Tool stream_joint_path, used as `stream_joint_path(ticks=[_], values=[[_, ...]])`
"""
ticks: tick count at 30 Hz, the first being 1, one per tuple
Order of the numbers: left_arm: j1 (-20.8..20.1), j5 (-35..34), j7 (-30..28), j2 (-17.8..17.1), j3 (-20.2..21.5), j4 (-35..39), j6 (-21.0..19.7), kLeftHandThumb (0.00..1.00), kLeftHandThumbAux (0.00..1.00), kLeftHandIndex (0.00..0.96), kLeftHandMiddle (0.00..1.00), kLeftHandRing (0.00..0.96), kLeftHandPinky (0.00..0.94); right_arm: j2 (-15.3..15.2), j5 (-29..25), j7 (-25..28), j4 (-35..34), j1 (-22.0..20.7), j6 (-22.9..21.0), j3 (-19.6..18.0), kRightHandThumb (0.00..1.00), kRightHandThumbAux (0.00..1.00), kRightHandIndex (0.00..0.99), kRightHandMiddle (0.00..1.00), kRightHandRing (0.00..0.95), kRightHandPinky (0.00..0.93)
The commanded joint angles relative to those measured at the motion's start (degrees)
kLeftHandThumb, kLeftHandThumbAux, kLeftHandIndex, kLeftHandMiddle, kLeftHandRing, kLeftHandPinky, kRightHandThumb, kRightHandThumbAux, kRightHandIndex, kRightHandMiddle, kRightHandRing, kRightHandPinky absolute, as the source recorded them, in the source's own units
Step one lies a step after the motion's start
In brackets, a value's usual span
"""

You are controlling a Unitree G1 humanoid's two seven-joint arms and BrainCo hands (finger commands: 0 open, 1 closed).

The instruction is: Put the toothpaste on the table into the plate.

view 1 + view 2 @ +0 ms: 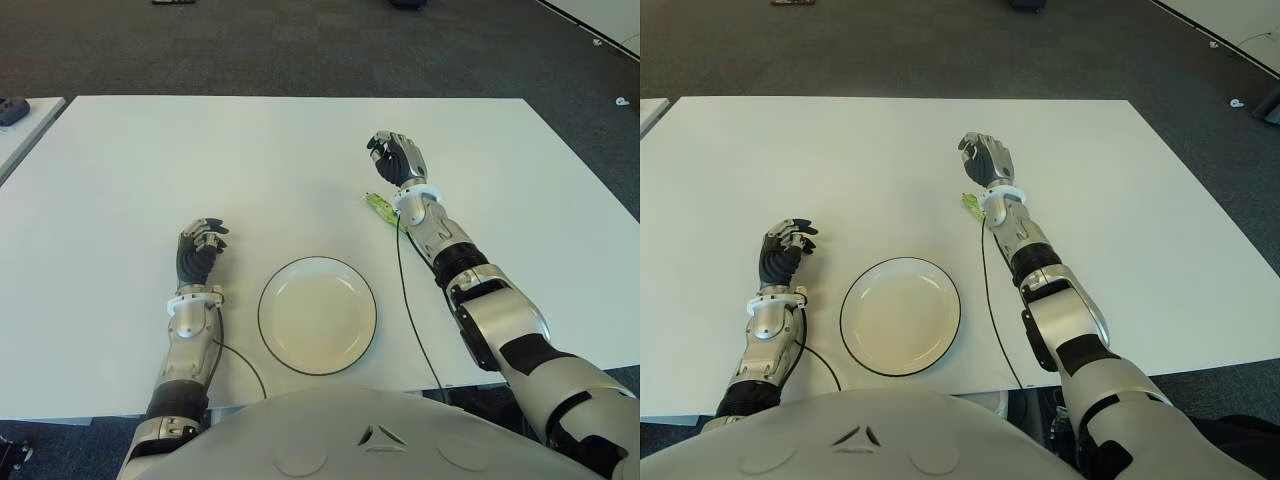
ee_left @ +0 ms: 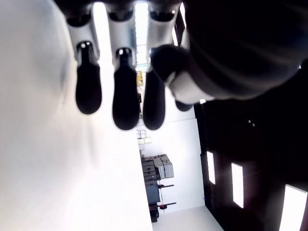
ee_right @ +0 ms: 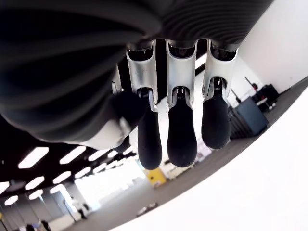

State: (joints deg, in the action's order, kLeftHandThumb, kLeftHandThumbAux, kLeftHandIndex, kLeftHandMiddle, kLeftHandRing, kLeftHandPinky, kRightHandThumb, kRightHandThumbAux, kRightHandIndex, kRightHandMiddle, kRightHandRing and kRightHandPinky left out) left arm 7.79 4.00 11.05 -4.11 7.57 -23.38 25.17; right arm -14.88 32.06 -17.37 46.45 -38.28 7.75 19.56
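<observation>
The toothpaste [image 1: 379, 208] is mostly hidden under the right hand's [image 1: 398, 158] wrist; only a green end shows

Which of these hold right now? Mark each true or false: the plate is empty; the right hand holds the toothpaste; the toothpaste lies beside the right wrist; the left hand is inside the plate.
1. The plate is empty. True.
2. The right hand holds the toothpaste. False: its fingers are relaxed and hold nothing.
3. The toothpaste lies on the table beside the right wrist. True.
4. The left hand is inside the plate. False: it shows to the plate's left, holding nothing.
</observation>
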Motion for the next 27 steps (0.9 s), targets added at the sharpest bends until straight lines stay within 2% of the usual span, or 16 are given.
stream_joint_path(ticks=[1,2,5,8,10,14,18,27], values=[[0.1,0.4,0.3,0.6,-0.4,-2.0,-0.6,0.835,0.679,0.41,0.491,0.615,0.593,-5.1,5.2,18.2,-21.2,5.7,-17.2,2.5,0.182,0.549,0.118,0.177,0.192,0.214],[0.1,0.5,0.3,0.6,-0.4,-2.0,-0.8,0.835,0.679,0.409,0.492,0.616,0.593,-5.6,6.3,21.0,-23.8,6.0,-19.7,3.0,0.156,0.527,0.075,0.115,0.13,0.149],[0.1,0.8,0.4,0.6,-0.5,-2.1,-0.9,0.835,0.679,0.408,0.494,0.616,0.594,-6.8,10.8,25.6,-28.0,6.6,-24.7,4.9,0.122,0.496,0.024,0.039,0.049,0.059],[0.0,1.3,0.6,0.6,-0.6,-2.2,-0.7,0.834,0.679,0.406,0.496,0.623,0.603,-7.8,15.7,29.0,-30.6,7.0,-28.8,6.9,0.135,0.436,0.007,0.012,0.016,0.019],[0.0,1.4,0.6,0.7,-0.7,-2.2,-0.8,0.834,0.679,0.406,0.496,0.625,0.605,-8.1,17.6,30.9,-32.1,7.4,-30.8,7.4,0.146,0.413,0.003,0.006,0.008,0.009],[0.0,1.2,0.2,0.9,-0.7,-2.0,-1.3,0.834,0.679,0.405,0.496,0.621,0.595,-9.4,21.4,35.1,-36.1,8.9,-35.1,8.3,0.25,0.275,0.0,0.001,0.001,0.001],[-0.1,0.8,0.0,1.1,-0.6,-2.0,-1.6,0.834,0.679,0.408,0.493,0.615,0.583,-10.5,23.5,39.1,-40.4,10.7,-38.6,7.7,0.319,0.186,0.0,0.0,0.0,0.0],[-0.4,1.4,0.5,1.3,-0.7,-2.5,-0.9,0.835,0.679,0.409,0.491,0.615,0.589,-10.3,24.8,39.7,-44.7,14.7,-42.4,5.8,0.41,0.115,0.0,0.0,0.0,0.0]])
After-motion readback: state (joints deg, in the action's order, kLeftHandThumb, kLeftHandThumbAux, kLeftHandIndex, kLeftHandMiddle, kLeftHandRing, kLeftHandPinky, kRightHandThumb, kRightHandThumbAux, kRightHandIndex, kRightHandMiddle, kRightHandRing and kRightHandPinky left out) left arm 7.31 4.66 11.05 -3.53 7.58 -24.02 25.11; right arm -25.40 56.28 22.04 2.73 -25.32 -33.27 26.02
